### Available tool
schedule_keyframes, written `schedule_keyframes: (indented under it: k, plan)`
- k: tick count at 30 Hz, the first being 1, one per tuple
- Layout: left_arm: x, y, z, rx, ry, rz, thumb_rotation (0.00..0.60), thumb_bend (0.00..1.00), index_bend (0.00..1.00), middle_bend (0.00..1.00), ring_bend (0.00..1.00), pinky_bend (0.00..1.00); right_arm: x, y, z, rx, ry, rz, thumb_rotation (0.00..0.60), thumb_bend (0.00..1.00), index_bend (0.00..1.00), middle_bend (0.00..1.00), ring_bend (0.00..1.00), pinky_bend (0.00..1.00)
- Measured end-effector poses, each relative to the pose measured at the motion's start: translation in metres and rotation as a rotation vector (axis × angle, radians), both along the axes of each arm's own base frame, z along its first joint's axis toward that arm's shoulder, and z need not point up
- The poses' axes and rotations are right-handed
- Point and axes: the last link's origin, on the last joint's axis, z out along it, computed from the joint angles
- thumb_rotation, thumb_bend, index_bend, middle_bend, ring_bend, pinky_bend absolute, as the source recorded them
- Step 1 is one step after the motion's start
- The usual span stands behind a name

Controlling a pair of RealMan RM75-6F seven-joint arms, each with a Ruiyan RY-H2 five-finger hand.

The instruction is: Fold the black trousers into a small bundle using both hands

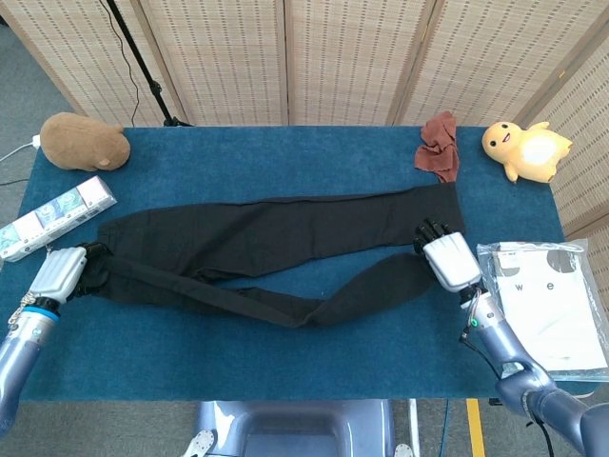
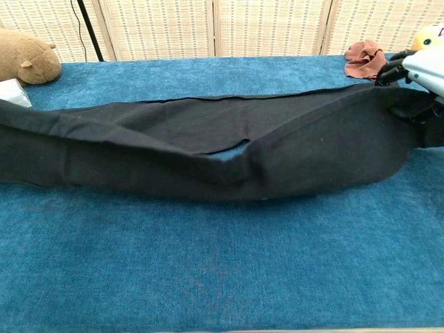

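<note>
As the black trousers [image 1: 276,243] are lying lengthwise across the blue table [image 1: 285,367], the left hand [image 1: 59,274] is gripping the waist end at the left. The right hand [image 1: 445,259] is clasping the near leg's cuff, lifting it over the far leg.

Woven folding screens [image 1: 352,57] stand behind the blue table [image 1: 285,362]; grey floor [image 1: 24,86] shows at left.
</note>
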Motion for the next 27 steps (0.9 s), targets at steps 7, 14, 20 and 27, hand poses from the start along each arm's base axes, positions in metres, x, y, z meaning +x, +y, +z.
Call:
schedule_keyframes:
  k: [7, 14, 20, 27]
  plan:
    - [0.011, 0.02, 0.006, 0.013, -0.017, 0.047, 0.6, 0.48, 0.49, 0.4, 0.32, 0.4, 0.007, -0.029, -0.003, -0.014, 0.021, -0.029, 0.6, 0.51, 0.63, 0.34, 0.21, 0.36]
    - [0.012, 0.042, 0.004, 0.02, -0.019, 0.112, 0.6, 0.48, 0.49, 0.4, 0.32, 0.4, 0.006, -0.053, -0.006, -0.019, 0.074, -0.076, 0.6, 0.51, 0.63, 0.34, 0.21, 0.36]
    - [0.015, 0.061, -0.007, 0.008, -0.003, 0.14, 0.6, 0.48, 0.49, 0.4, 0.32, 0.4, 0.005, -0.075, -0.01, -0.019, 0.122, -0.132, 0.6, 0.51, 0.63, 0.34, 0.21, 0.36]
    - [0.016, 0.075, -0.014, 0.006, 0.001, 0.165, 0.6, 0.48, 0.49, 0.4, 0.32, 0.4, 0.008, -0.09, -0.014, -0.016, 0.141, -0.177, 0.6, 0.51, 0.63, 0.34, 0.21, 0.36]
